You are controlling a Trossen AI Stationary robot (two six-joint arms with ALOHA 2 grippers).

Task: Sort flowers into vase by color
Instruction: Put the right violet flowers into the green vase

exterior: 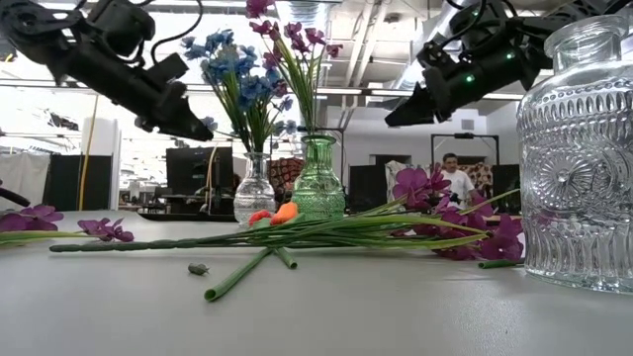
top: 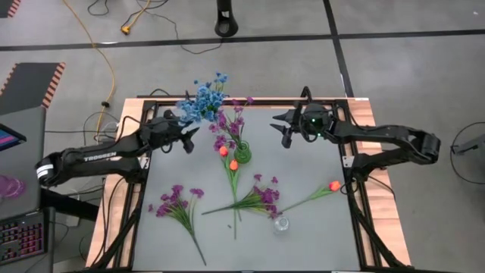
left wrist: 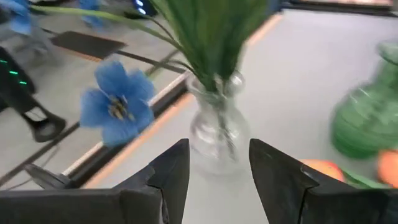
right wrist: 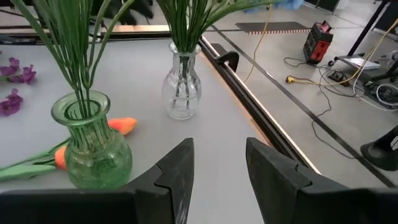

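1. The left end effector [top: 186,137] hovered above the table [top: 311,231] with its two fingers spread and nothing between them. The small clear vase [left wrist: 216,127] with the blue flowers [top: 203,99] stood just ahead of its fingertips, so I judge this arm was busy with the blue bunch.

2. The right end effector [top: 286,130] also hung above the table, fingers spread and empty. In front of it, a little to one side, stood the green vase [right wrist: 92,144], which held purple flowers [top: 229,121] on long green stems.

3. Two orange-red tulip buds [top: 228,157] lay on the table, touching or almost touching the foot of the green vase, well below both end effectors. They were not in any vase, so they seemed not yet sorted.

4. Farther from both end effectors, toward the near edge, a purple sprig [top: 177,205] lay alone on the left arm's side. Another purple bunch [top: 261,197] lay in the middle, and one tulip [top: 334,186] on a long stem lay on the right arm's side.

5. A third, empty glass vase [top: 282,224] stood near the purple bunch, probably meant for the tulips, as blue and purple had their vases already.

6. Behind the table, in the low view, a person [exterior: 453,176] was in the room.
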